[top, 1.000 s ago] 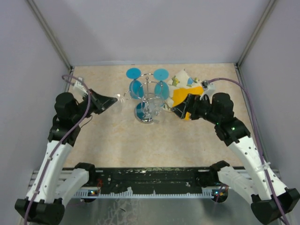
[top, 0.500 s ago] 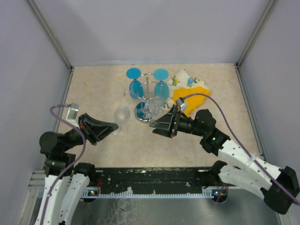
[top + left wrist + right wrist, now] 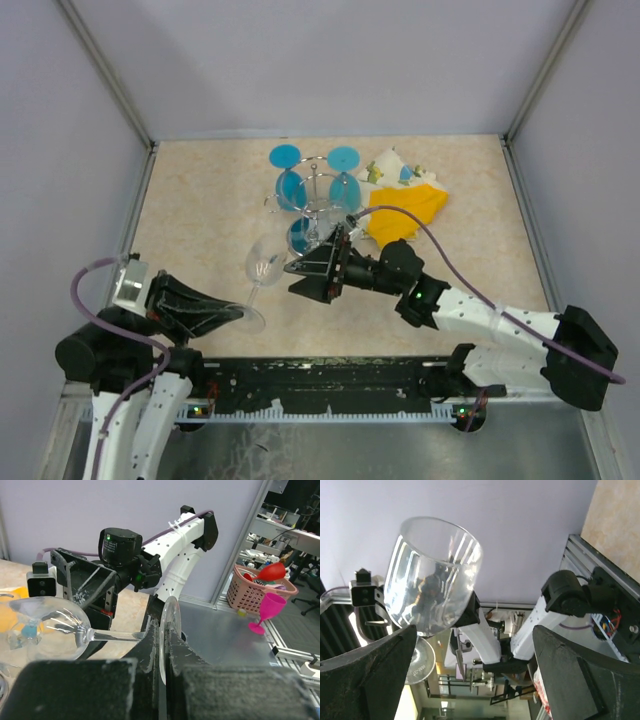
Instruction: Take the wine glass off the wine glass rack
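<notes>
The wine glass (image 3: 262,266) is clear, empty and intact. It is off the wine glass rack (image 3: 316,205), apart from it, to the rack's left and on its near side. The glass is tilted, with the bowl towards the rack and the foot away from it. In the left wrist view the foot disc is clamped edge-on in the left gripper (image 3: 163,647). The rack is chrome wire and stands upright on a round shiny base. Two blue glasses (image 3: 291,187) hang inverted from its looped arms.

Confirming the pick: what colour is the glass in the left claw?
Clear wine glass; best seen in right wrist view.
</notes>
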`<state>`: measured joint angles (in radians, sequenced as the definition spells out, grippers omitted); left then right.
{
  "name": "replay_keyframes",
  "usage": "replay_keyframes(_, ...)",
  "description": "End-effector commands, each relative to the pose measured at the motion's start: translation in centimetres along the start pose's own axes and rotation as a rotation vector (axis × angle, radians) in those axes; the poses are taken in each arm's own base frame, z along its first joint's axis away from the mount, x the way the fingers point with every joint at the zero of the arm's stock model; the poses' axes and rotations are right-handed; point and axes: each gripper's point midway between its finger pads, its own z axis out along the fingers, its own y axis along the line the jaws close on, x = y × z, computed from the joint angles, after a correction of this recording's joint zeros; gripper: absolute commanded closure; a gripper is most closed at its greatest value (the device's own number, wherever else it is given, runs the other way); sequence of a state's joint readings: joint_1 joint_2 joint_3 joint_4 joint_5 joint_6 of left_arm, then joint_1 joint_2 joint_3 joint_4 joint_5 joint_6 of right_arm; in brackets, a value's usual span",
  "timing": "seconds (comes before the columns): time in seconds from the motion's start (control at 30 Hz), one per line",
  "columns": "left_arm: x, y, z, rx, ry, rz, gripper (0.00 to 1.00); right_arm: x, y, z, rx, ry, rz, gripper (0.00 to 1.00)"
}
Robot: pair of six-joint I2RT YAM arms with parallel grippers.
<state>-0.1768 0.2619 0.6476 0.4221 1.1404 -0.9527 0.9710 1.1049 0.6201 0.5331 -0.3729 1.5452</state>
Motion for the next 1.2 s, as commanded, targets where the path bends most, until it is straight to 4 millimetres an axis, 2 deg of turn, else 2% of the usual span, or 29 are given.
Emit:
replay_keyframes(0.0,-1.0,-3.3,-0.3,0.066,-0.002,0.114,1.0,-1.0,6.5,0.2,-0.207,-0.063,-0.042,0.01)
replay_keyframes(0.13,-0.3,-3.5,-0.5,0.072,0.007,0.105,1.0,-1.1,7.6,0.7,-0.254,-0.055,-0.045,0.01)
replay_keyframes(0.5,0.4,-2.9,-0.6,0.086,0.004,0.087,1.0,0.8,7.8,4.0,-0.338,0.087,0.025,0.01)
replay_keyframes(0.63,0.6,-2.5,-0.6,0.076,0.009,0.075,1.0,1.1,8.5,4.4,-0.359,0.104,0.021,0.06)
replay_keyframes(0.83,1.0,-1.3,-0.6,0.047,0.015,0.071,1.0,1.3,9.1,4.3,-0.381,0.114,0.034,0.2)
replay_keyframes(1.1,1.5,0.4,-0.6,-0.006,0.028,0.056,1.0,1.2,9.1,4.2,-0.382,0.109,0.037,0.22)
replay_keyframes(1.17,1.7,0.8,-0.6,-0.015,0.031,0.047,1.0,1.2,9.0,4.4,-0.373,0.107,0.031,0.26)
